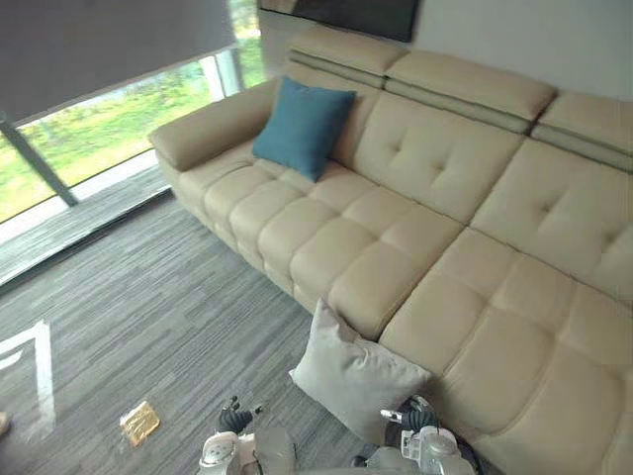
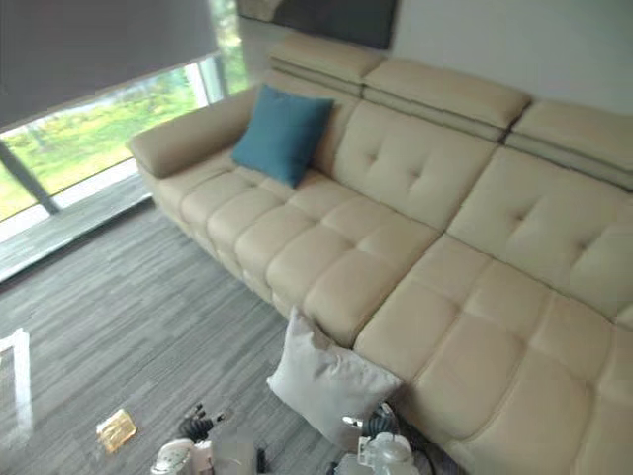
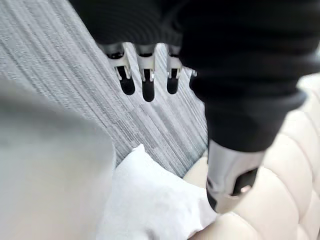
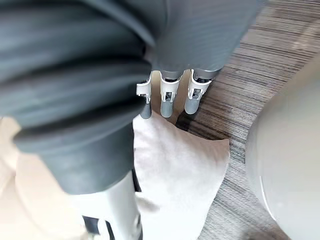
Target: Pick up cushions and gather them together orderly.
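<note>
A teal cushion leans upright against the sofa's backrest near its left armrest. A pale grey cushion stands on the carpet, tilted against the sofa's front edge. My left hand hangs low just left of the pale cushion, apart from it. My right hand hangs by that cushion's right corner. In the left wrist view the fingers are straight and hold nothing, with the pale cushion past them. In the right wrist view the fingers are straight above the same cushion, empty.
A long beige leather sofa runs from upper left to lower right. Grey striped carpet spreads to its left. A small gold wrapper lies on the carpet at lower left. A window with a grey blind is at upper left.
</note>
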Tool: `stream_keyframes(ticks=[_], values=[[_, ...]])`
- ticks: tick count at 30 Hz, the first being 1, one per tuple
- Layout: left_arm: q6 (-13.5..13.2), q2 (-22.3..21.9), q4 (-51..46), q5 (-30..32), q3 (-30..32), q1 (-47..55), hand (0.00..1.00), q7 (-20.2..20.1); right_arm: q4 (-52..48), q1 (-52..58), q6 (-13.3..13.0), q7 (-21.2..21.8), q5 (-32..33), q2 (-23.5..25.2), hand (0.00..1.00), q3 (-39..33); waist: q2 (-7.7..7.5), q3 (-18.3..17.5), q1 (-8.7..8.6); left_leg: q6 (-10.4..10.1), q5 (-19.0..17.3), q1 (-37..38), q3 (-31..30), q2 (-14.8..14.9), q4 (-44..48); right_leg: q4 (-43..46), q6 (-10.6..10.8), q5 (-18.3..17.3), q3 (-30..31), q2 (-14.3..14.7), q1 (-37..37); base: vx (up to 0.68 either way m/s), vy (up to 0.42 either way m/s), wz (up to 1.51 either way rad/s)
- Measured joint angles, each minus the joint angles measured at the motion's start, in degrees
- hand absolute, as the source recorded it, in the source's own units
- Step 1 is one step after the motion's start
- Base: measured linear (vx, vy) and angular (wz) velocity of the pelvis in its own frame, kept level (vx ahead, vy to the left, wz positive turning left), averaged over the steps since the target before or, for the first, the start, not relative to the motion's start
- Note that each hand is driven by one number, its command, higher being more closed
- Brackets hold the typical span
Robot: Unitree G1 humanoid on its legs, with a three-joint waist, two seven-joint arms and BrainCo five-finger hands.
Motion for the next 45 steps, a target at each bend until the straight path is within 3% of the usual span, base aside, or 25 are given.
stream_keyframes(ticks=[5, 8, 14, 16, 18, 19, 26, 30, 32, 34, 37, 41, 45], values=[[0.0, 2.6, 1.8, 0.1, 0.0, -0.3, 0.00, -0.2, 0.3, 1.2, 0.4, 0.2, 0.0, 2.0, 0.00, 0.1, -3.57, -2.1, 0.21, 2.6, -1.5, 1.7, 8.8, -0.7, -2.1, -4.3, 3.3, 1.8, 8.0, -1.9, -0.3, 0.19, 0.270, -0.88], [0.1, 2.9, 3.5, 1.5, -0.2, -1.0, 0.00, -0.3, 1.1, 1.2, 0.3, 0.4, 0.0, 2.1, 0.00, 0.1, -3.93, -2.4, 0.05, 3.2, -1.2, 5.4, 12.1, -1.8, -5.6, -6.2, 4.5, 3.5, 9.7, -3.4, 1.3, 0.18, 0.162, -0.54], [0.1, 2.1, 5.1, 2.1, -0.4, -0.9, 0.00, -0.5, 1.5, 1.3, 0.5, 0.7, -0.1, 1.7, 0.00, 0.1, -2.53, -3.3, -0.02, 3.5, -1.0, 11.4, 18.3, -0.7, -10.8, -5.9, 4.5, 5.5, 11.5, -2.7, 1.1, 0.10, 0.047, -0.50], [0.1, 1.1, 5.1, 2.0, -0.3, -0.7, 0.00, -0.4, 1.5, 0.9, 0.5, 0.7, -0.3, 0.7, 0.00, 1.3, -0.75, -3.3, 0.29, 3.5, -1.0, 12.4, 21.8, 1.7, -12.2, -5.5, 4.9, 7.7, 7.9, -1.8, -0.5, 0.01, -0.015, -0.86], [0.1, 0.8, 5.0, 1.9, -0.3, -0.7, 0.00, -0.4, 1.4, 0.5, 0.5, 0.6, -0.9, 0.6, 0.00, 2.3, 0.02, -3.0, 0.57, 3.6, -1.0, 13.7, 25.4, 3.1, -12.9, -4.7, 4.0, 8.4, -3.3, -2.8, -1.7, -0.01, -0.051, -0.86], [0.1, 0.8, 5.0, 1.9, -0.3, -0.7, 0.00, -0.4, 1.4, 0.5, 0.4, 0.6, -1.3, 0.5, 0.00, 2.3, -0.14, -3.1, 0.49, 3.6, -1.0, 13.9, 25.6, 3.2, -12.8, -4.8, 3.9, 8.3, -5.4, -3.0, -1.7, 0.00, -0.084, -0.53], [0.0, 0.0, 4.8, 1.8, -1.5, -0.7, 0.00, -0.3, 1.4, 0.3, -0.1, 0.1, -1.7, -0.2, 0.00, 2.1, 0.95, -2.9, -0.19, 2.3, 0.0, 12.3, 22.8, 3.5, -13.0, -8.1, 2.0, 7.2, -9.5, -2.8, -0.7, -0.04, -0.099, 0.12], [0.1, 1.3, 3.1, 0.8, -2.0, -2.3, 0.00, 1.0, 1.1, -0.8, -0.4, -1.2, -1.4, -0.6, 0.00, 2.1, -0.50, -0.9, -0.12, 2.2, -0.2, 5.2, 20.1, 3.4, -7.6, -3.6, 0.6, 5.4, -11.8, -4.1, -6.0, -0.14, -0.079, 0.32], [0.3, 1.7, 2.3, -0.3, -2.7, -5.1, 0.00, 1.9, 0.1, -2.6, -0.3, -2.0, -0.9, -1.7, 0.00, 2.0, -0.54, 2.2, -0.03, 2.2, -1.7, -1.4, 17.7, 3.8, -0.8, 1.4, 0.1, 4.3, -13.3, -4.7, -10.7, -0.19, -0.086, 0.46], [0.2, 2.6, 0.1, -2.2, -2.7, -7.9, 0.00, 3.3, -1.4, -4.9, -0.3, -3.2, 0.7, -2.3, 0.00, 1.1, -1.84, 6.3, 0.51, 2.3, -4.1, -9.9, 17.1, 4.6, 8.0, 9.5, -0.9, 2.1, -13.4, -5.3, -18.7, -0.29, -0.063, 0.09], [0.3, 3.4, -1.8, -4.4, -2.6, -11.6, 0.00, 4.7, -3.7, -6.7, -0.3, -4.5, 2.4, -3.3, 0.00, 0.5, -2.78, 9.5, 0.54, 2.3, -6.1, -18.4, 15.7, 5.3, 16.2, 17.0, -0.9, -0.1, -13.3, -6.1, -26.5, -0.27, -0.045, -0.02], [-0.2, 4.4, -6.4, -6.8, -2.1, -16.1, 0.00, 6.1, -6.1, -9.4, -0.4, -6.0, 5.1, -4.4, 0.00, -2.9, -3.14, 12.0, 0.11, 2.8, -6.7, -28.6, 14.4, 5.6, 22.8, 22.6, -1.4, -0.6, -13.5, -6.8, -35.8, -0.21, -0.008, 0.05], [-0.7, 8.1, -7.5, -9.1, 1.5, -23.9, 0.00, 8.0, -7.9, -18.2, -0.9, -8.6, 9.6, -4.8, 0.00, -5.2, -4.12, 15.7, -0.64, 3.1, -6.6, -40.3, 13.4, 6.3, 29.0, 27.8, -2.3, 0.0, -13.7, -7.0, -46.9, -0.18, -0.007, -0.04]])
